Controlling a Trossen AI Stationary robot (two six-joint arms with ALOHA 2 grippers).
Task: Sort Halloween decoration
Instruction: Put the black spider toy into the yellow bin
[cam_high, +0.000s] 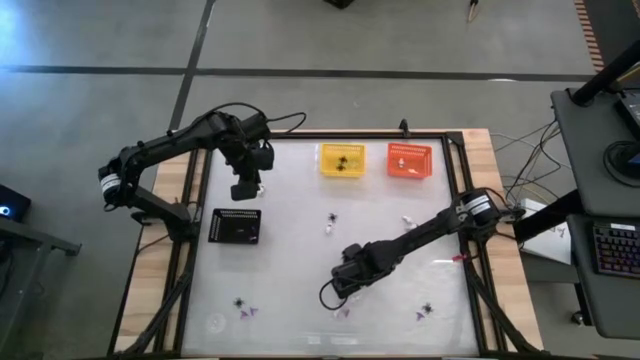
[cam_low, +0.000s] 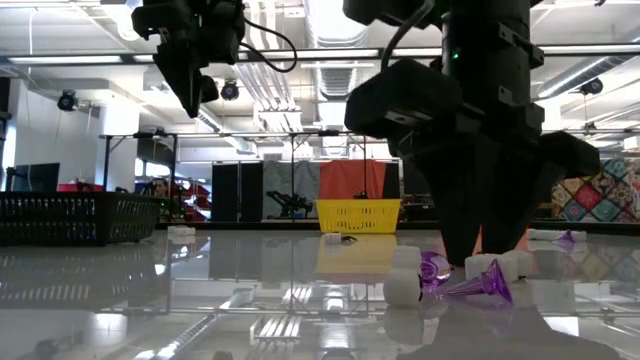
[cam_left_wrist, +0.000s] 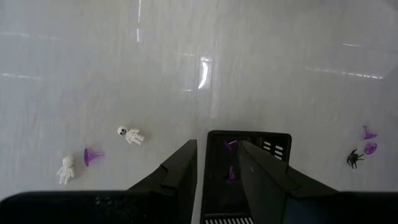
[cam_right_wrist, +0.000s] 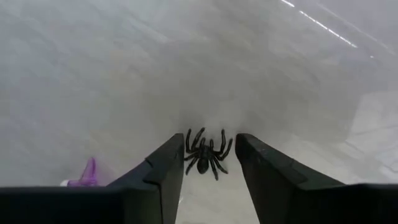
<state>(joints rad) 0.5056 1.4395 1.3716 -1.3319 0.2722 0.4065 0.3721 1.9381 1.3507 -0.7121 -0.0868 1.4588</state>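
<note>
The right hand (cam_right_wrist: 205, 163) is lowered to the glossy white surface (cam_high: 300, 200), its two dark wedge-shaped fingers (cam_right_wrist: 158, 171) apart with a black spider (cam_right_wrist: 205, 154) — bristly, many-legged plastic — lying between them; whether the fingers touch it cannot be told. In the high view this hand (cam_high: 345, 285) sits well toward the near edge from the yellow basket (cam_high: 342, 161), a purple cone-shaped trinket (cam_high: 345, 312) just beside it. From table height the same cone (cam_low: 487, 286) shows as translucent plastic, with lumpy white trinkets (cam_low: 403, 282) at its side.

The left hand (cam_high: 246, 188) hangs above the surface to the left of the yellow basket, over the black mesh basket (cam_high: 235, 226), fingers (cam_left_wrist: 180, 174) spread. Its wrist camera looks down into that rectangular basket (cam_left_wrist: 273, 146), where small purple pieces (cam_left_wrist: 231, 145) lie. Outside it rest a white skeleton figure (cam_left_wrist: 131, 134), a second white figure (cam_left_wrist: 66, 169) and a purple cone (cam_left_wrist: 92, 155).

The orange basket (cam_high: 410, 161) stands just right of the yellow one — both hold small trinkets. More pieces are scattered across the surface: white ones (cam_high: 330, 222) below the yellow basket, black and purple ones (cam_high: 243, 306) toward the near-left corner.
</note>
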